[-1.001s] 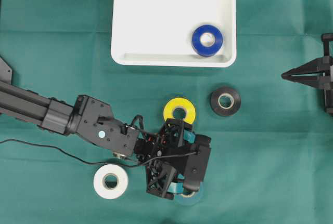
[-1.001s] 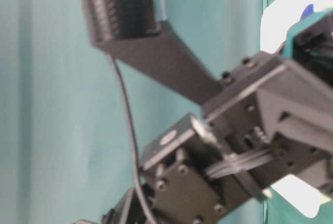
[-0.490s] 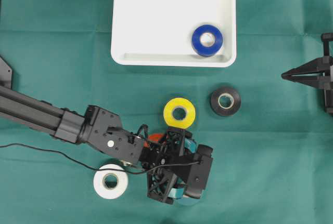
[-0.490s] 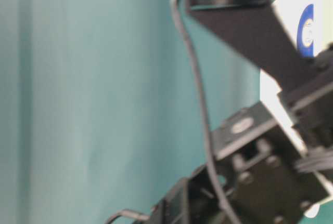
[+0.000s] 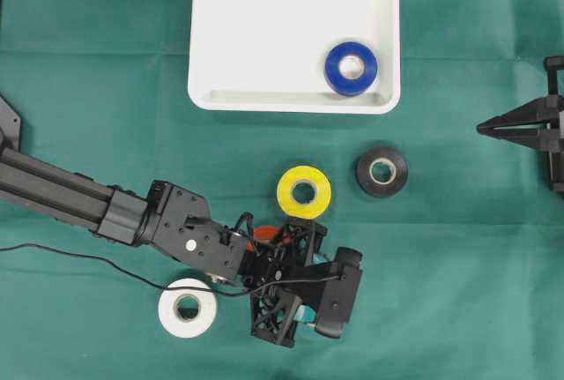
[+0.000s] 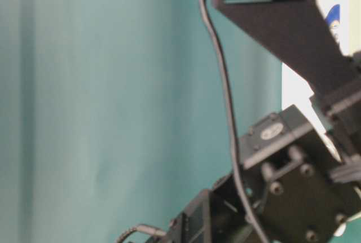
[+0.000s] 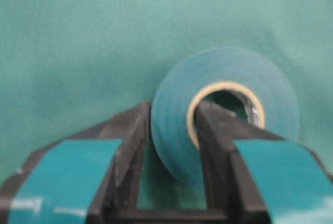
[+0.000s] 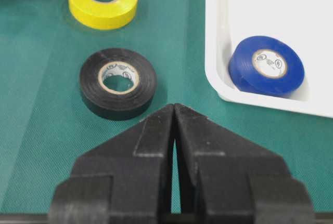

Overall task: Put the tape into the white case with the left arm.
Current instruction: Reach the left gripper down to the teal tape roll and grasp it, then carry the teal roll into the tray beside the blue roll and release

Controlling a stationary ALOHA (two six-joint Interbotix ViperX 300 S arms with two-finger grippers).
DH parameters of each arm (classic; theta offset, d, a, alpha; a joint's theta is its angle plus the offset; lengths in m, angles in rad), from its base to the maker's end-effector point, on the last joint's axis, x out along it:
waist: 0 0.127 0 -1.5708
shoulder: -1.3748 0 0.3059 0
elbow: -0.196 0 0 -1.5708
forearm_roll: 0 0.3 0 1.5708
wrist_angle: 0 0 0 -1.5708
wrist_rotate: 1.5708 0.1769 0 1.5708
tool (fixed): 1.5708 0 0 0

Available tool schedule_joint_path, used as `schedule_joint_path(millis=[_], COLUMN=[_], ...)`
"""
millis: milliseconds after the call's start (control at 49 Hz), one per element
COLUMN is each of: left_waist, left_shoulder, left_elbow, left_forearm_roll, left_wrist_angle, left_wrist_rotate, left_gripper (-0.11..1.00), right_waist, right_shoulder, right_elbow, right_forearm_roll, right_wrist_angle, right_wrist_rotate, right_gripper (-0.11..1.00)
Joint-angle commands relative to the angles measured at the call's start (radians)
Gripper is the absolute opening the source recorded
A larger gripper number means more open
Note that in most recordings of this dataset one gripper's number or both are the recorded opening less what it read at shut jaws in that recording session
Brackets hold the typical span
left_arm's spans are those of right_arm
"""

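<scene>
We see the left gripper (image 7: 171, 182) pinching the teal tape (image 7: 225, 112) at lower centre; one blue roll (image 5: 351, 68) lies in the white case (image 5: 264, 36), five remain outside.

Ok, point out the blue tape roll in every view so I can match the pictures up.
Overhead exterior: blue tape roll in the lower right corner of the white case.
Table-level exterior: a blue sliver at the right edge, behind the left arm.
Left wrist: not in view; the roll there is teal.
Right wrist: at right, in the case's near corner.
Shared landmark: the white case.
</scene>
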Motion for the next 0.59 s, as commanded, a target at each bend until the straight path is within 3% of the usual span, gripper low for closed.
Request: schedule_joint_path(millis=[0, 572], left_waist=[0.002, -0.029], left_shoulder=[-0.044, -0.210], left_elbow=[-0.009, 0.003], left_forearm_roll=[0.002, 0.002], left_wrist_angle=[-0.005, 0.021], left_wrist_rotate=[0.002, 0.002], left_gripper=[0.23, 0.24], right_waist=[0.000, -0.002], right_shoulder=[0.006, 0.006], right_elbow=[-0.011, -0.008], right_forearm_roll=[-0.002, -0.002], right_wrist_angle=[-0.005, -0.008], right_wrist_rotate=[0.002, 0.002], right_gripper=[-0.09, -0.09])
